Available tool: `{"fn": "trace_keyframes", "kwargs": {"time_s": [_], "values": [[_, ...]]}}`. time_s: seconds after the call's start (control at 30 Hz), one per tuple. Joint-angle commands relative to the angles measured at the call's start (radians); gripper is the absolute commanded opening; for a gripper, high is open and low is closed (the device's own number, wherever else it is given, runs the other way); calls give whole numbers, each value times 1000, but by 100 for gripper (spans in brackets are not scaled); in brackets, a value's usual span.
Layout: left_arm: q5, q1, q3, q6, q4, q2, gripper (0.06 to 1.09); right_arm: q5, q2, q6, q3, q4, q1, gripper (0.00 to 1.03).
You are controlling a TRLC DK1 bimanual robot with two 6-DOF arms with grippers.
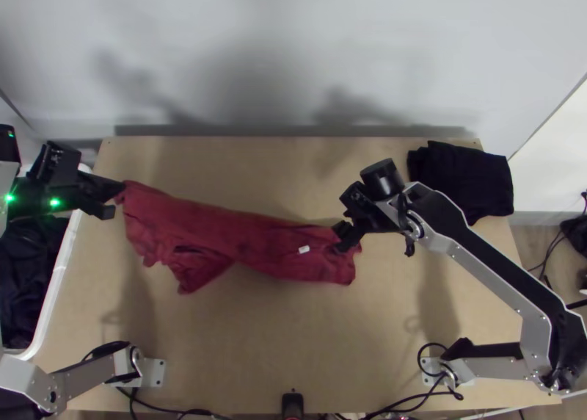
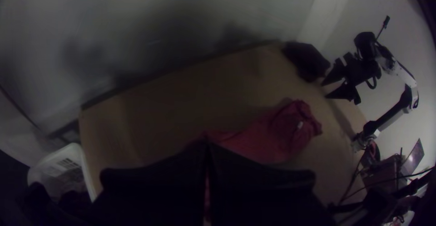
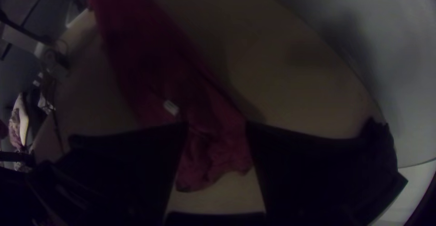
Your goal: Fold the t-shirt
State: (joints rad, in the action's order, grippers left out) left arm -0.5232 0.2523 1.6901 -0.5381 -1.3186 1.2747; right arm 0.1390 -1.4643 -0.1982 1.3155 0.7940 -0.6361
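Note:
A red t-shirt stretches in a long, creased strip across the table, its left end raised at my left gripper. In the left wrist view my left gripper is shut on an edge of the shirt. A small white label shows near the shirt's right end. Over that end my right gripper stands open. The right wrist view has the red cloth below and between the parted fingers of my right gripper, with nothing held. How the layers lie cannot be told.
Dark folded cloth lies at the table's back right corner. A white bin with dark cloth inside stands at the left edge. Bare tabletop stretches in front of the shirt. Cables run along the near edge.

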Motion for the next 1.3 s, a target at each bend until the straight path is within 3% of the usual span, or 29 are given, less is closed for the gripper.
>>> {"fn": "trace_keyframes", "kwargs": {"time_s": [0.0,0.17,0.33,0.57,0.8,1.0,1.17,1.27], "values": [[2,38,86,-23,-33,17,10,-1,-5,-3,-5,5,27,66],[6,116,238,-85,-71,29,10,-1,4,-1,4,5,88,75],[-3,104,332,-72,-71,61,10,-1,18,2,7,5,138,75],[19,-366,395,147,-39,146,10,-3,48,3,-2,8,156,75],[34,-814,398,248,-30,242,10,-3,110,5,-44,21,217,75],[57,-1110,253,231,107,339,10,-21,174,13,-39,21,404,75],[55,-1277,174,240,251,466,10,-22,240,-50,-53,31,612,76],[55,-1328,169,240,315,552,10,-21,269,-78,-65,50,662,76]]}}
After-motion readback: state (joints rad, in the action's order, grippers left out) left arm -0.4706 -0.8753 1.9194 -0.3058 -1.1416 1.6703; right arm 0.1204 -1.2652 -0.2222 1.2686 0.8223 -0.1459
